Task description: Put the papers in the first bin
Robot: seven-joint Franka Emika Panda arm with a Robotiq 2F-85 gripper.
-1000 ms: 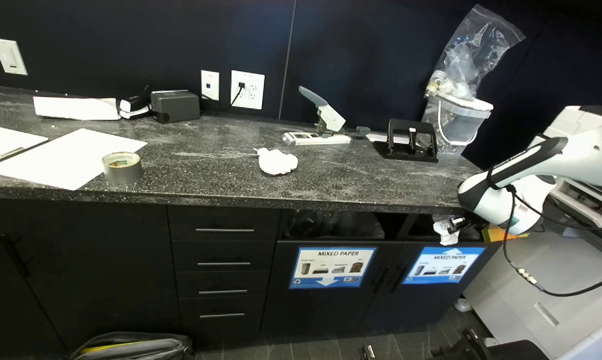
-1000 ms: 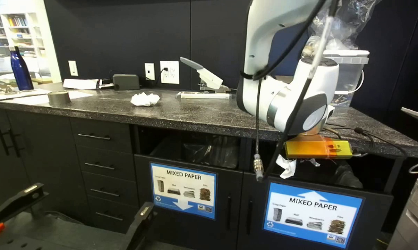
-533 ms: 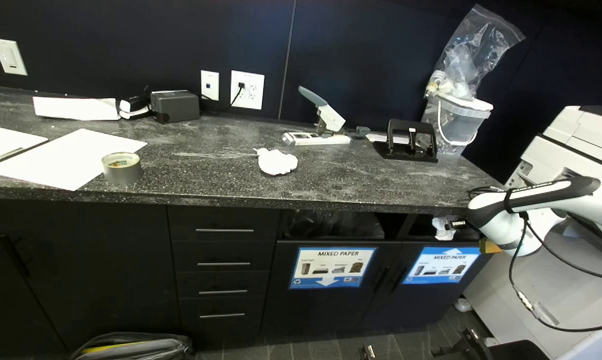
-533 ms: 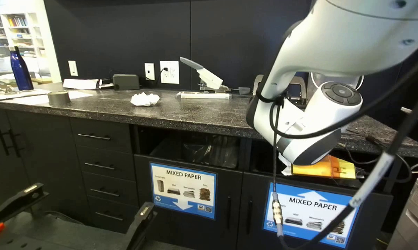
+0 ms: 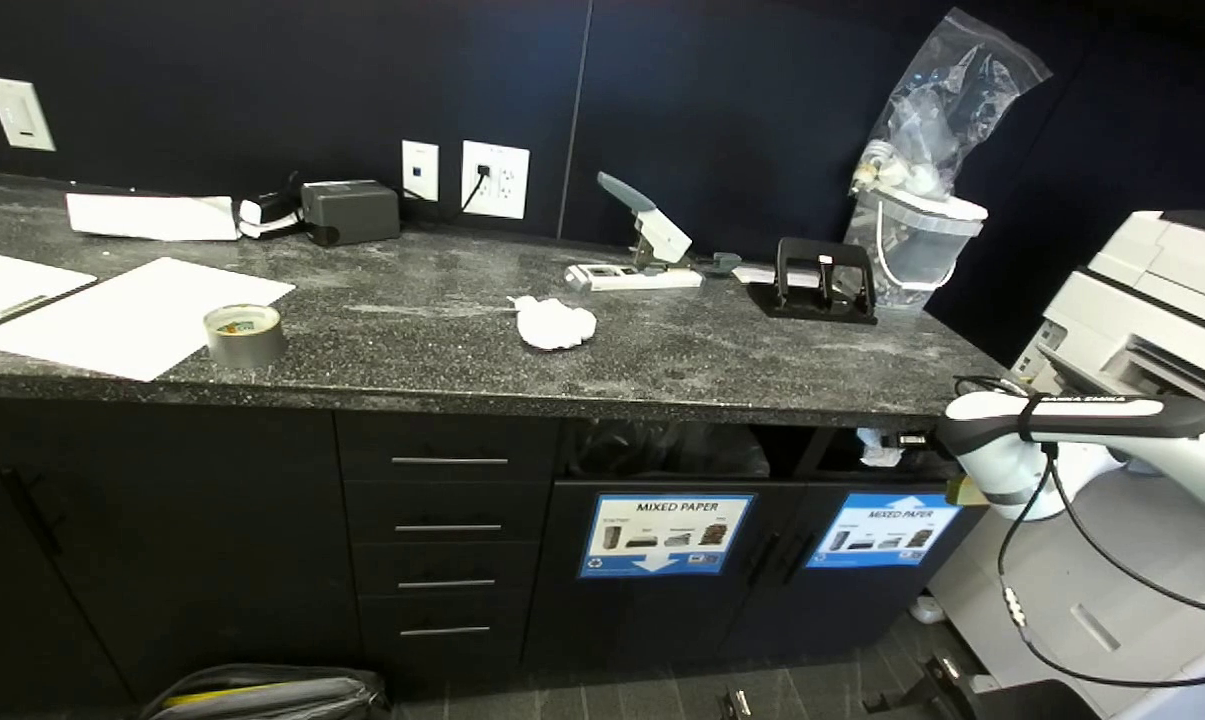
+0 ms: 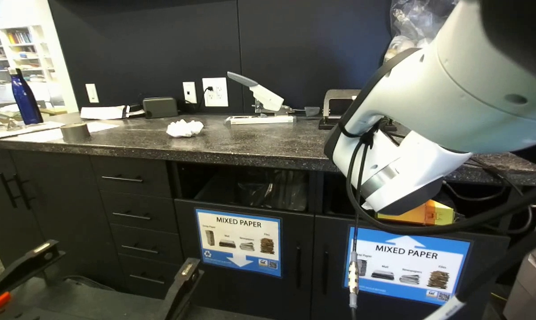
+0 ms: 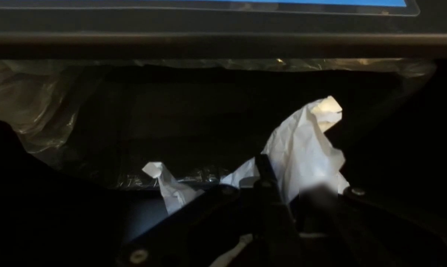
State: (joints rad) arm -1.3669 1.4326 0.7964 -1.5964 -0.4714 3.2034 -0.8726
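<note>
White crumpled paper [image 7: 299,152] is pinched in the closed hand [image 7: 288,185] at the first bin [image 6: 339,200].

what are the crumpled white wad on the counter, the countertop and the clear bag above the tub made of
Crumpled white wad: probably matte paper, given its sharp creases and lack of shine.
Countertop: speckled dark surface with a soft sheen; stone or a laminate imitating it, unclear which.
Clear bag: apparently thin, glossy plastic film, judging by its transparency and bright wrinkles.

Wrinkled paper wad [image 7: 303,155], matt cabinetry [image 5: 232,530], glossy plastic bag [image 5: 952,105]
</note>
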